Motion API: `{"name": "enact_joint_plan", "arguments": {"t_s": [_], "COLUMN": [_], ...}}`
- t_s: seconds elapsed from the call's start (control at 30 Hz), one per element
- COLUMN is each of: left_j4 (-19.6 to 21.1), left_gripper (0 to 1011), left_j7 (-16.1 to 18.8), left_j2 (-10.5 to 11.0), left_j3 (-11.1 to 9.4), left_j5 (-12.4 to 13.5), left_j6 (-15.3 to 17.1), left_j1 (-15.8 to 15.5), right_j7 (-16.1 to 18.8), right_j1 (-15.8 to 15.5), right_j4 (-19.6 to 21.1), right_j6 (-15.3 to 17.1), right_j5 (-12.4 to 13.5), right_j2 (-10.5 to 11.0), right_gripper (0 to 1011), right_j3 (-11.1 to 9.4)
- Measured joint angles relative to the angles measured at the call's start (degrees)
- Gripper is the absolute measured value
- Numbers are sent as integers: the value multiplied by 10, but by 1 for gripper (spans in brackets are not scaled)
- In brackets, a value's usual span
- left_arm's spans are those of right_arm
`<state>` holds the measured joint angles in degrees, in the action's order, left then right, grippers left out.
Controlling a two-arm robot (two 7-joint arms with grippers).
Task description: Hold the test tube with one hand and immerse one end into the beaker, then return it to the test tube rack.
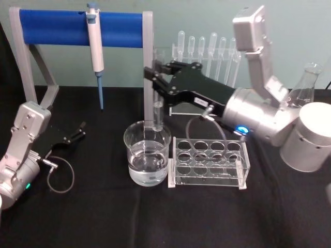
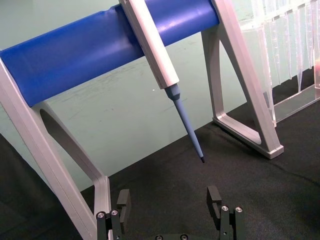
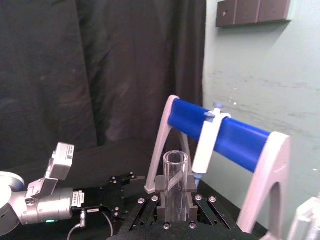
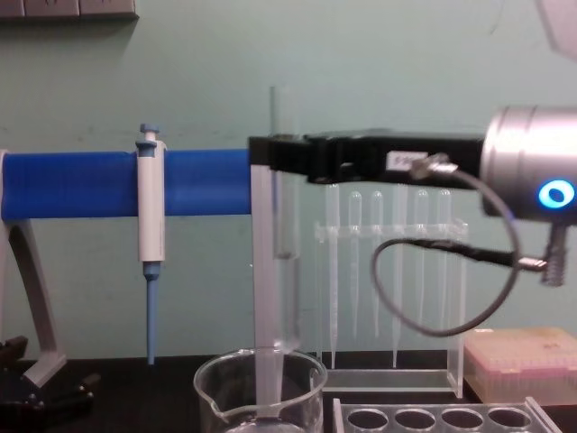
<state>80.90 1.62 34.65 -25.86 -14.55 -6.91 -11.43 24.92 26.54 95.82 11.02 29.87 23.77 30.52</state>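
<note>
The test tube (image 1: pixel 158 111) hangs upright, long axis vertical and open rim up, directly over the beaker (image 1: pixel 147 160). Its rounded end looks to sit near the beaker's back rim and above the water, though I cannot tell how deep it is. The right end effector (image 1: pixel 156 77) pinches the tube's upper part, reaching in from the beaker's right. I judge the dip to be a straight drop. The rack (image 1: pixel 207 163) stands just beside the beaker, on its right. The left end effector (image 1: pixel 76 133) rests on the desk (image 1: pixel 103 222) well left of the beaker, spread and empty. There is one tube, one beaker, one rack, one pipettor (image 1: pixel 95 46) behind and left of the beaker, and six pipettes (image 1: pixel 212 49) behind it.
</note>
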Motion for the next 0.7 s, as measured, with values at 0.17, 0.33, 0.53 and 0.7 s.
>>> {"name": "enact_joint_plan", "arguments": {"t_s": [0.17,0.33,0.53,0.7], "left_j4": [0,0,0,0], "left_gripper": [1000,1000,1000,1000], "left_j7": [0,0,0,0], "left_j2": [0,0,0,0], "left_j3": [0,0,0,0], "left_j5": [0,0,0,0], "left_j6": [0,0,0,0], "left_j1": [0,0,0,0], "right_j7": [17,30,51,60], "right_j1": [8,3,-9,-17], "right_j4": [-48,-84,-127,-145], "right_j6": [-31,-63,-95,-106], "right_j5": [-10,-19,-23,-25], "right_j2": [-21,-30,-39,-44], "right_gripper": [224,224,224,225], "right_j3": [19,26,30,32]}}
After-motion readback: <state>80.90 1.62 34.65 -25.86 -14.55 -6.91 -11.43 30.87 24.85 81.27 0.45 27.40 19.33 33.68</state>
